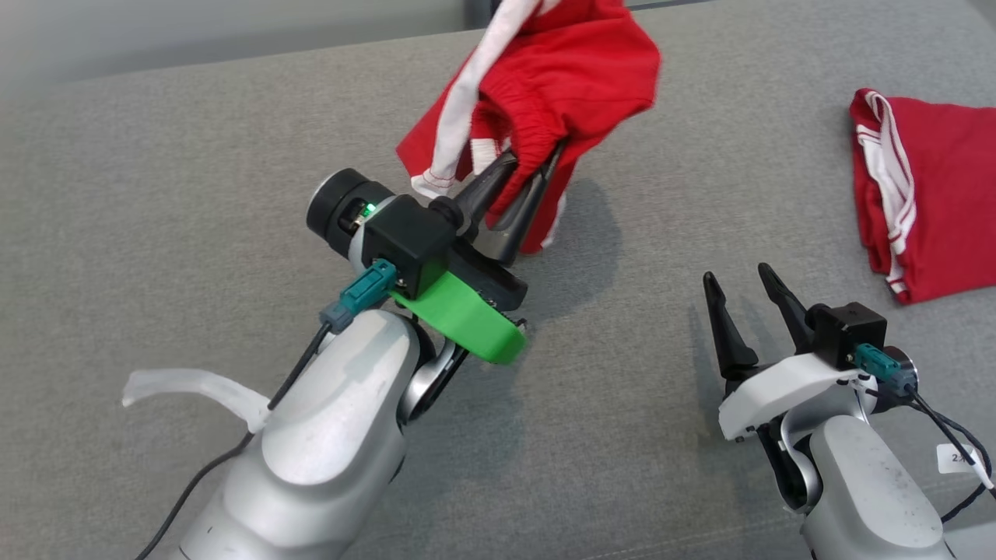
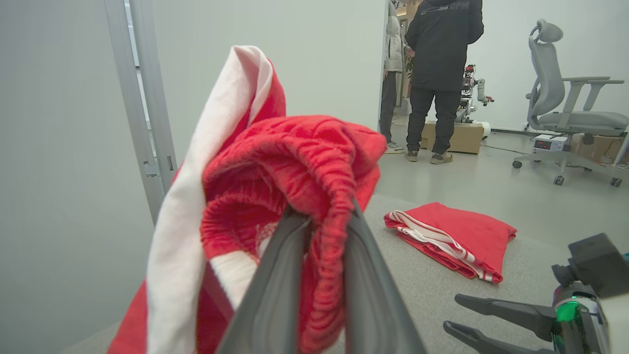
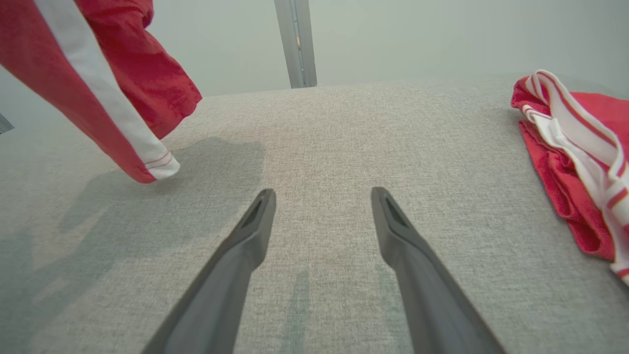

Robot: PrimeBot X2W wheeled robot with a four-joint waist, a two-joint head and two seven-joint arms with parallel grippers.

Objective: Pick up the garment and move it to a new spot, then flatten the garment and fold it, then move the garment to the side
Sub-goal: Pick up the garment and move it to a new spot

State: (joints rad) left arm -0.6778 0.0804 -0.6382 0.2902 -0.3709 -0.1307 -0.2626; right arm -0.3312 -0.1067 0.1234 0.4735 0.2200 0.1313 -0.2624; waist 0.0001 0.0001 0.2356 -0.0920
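left pincer [image 1: 533, 175]: you see it clamped on the elastic waistband of the red garment [image 1: 576, 62]; the cloth hangs above the grey bench [image 1: 194, 194]
right pincer [image 1: 738, 274]: fingers spread wide; low over the bench
folded garment [image 1: 945, 179]: lies at your right

A grey woven fabric surface [image 1: 156, 194] spreads across the foreground, evenly lit, with soft shadows. Behind it stands a plain pale wall [image 2: 319, 49]. An aluminium post [image 2: 142, 123] runs upright against the wall at the left of the left wrist view. Beyond the wall's edge the room opens onto a smooth pale grey floor [image 2: 491, 187]. A grey office chair [image 2: 565, 108] with headrest and armrests stands on castors. Near it a small box with red digits [image 2: 548, 144] sits on the floor. A person in a dark jacket [image 2: 442, 49] stands back to the camera beside a cardboard box [image 2: 464, 140], and a second person in a pale coat [image 2: 392, 44] stands just beside.
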